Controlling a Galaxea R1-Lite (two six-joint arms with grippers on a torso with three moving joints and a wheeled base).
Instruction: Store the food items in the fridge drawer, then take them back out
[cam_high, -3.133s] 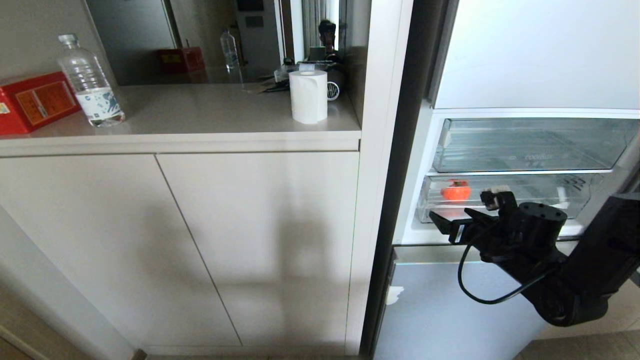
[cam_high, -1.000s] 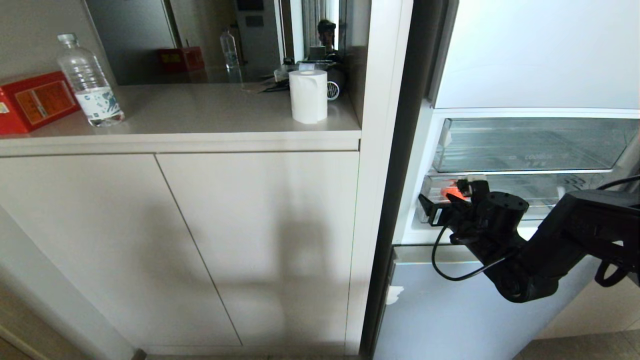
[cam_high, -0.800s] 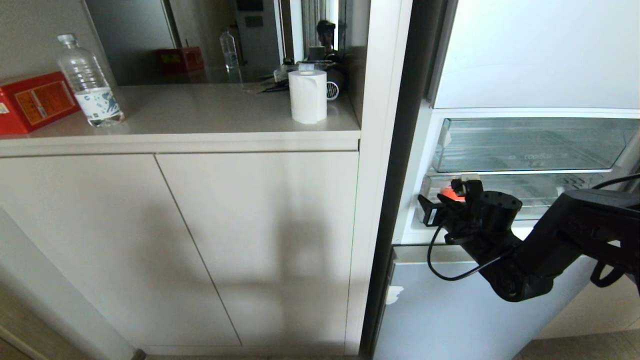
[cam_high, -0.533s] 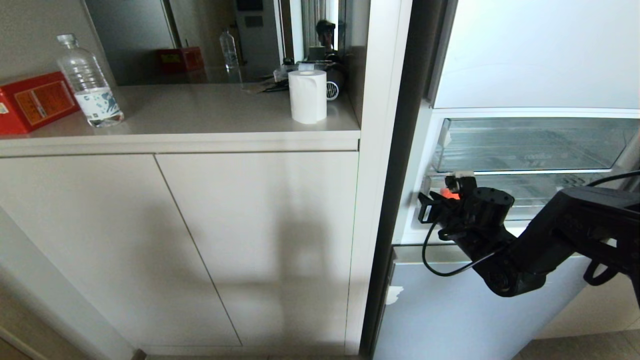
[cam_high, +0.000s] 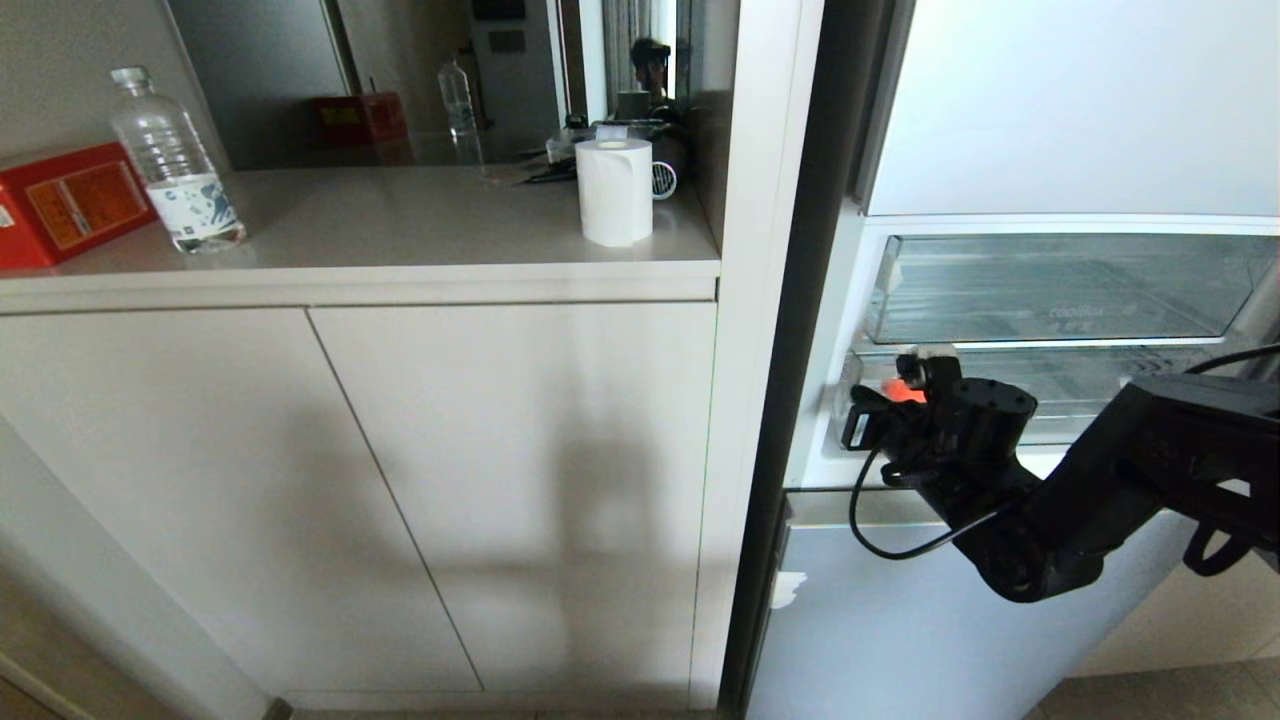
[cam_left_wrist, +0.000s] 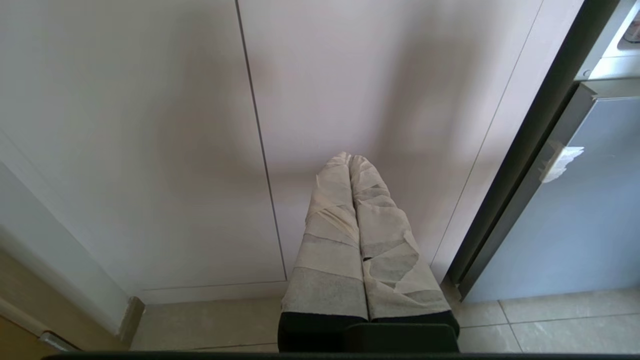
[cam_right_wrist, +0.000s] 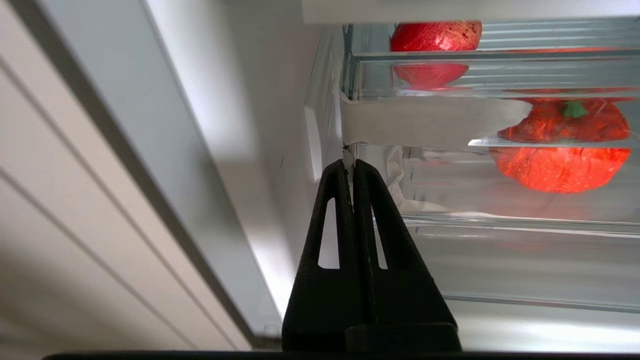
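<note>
head view high, wrist views close

A home kitchen: an open fridge with clear plastic drawers stands beside pale built-in cabinets, whose beige tabletop carries a clear plastic water bottle, a white paper roll and a red carton.
</note>
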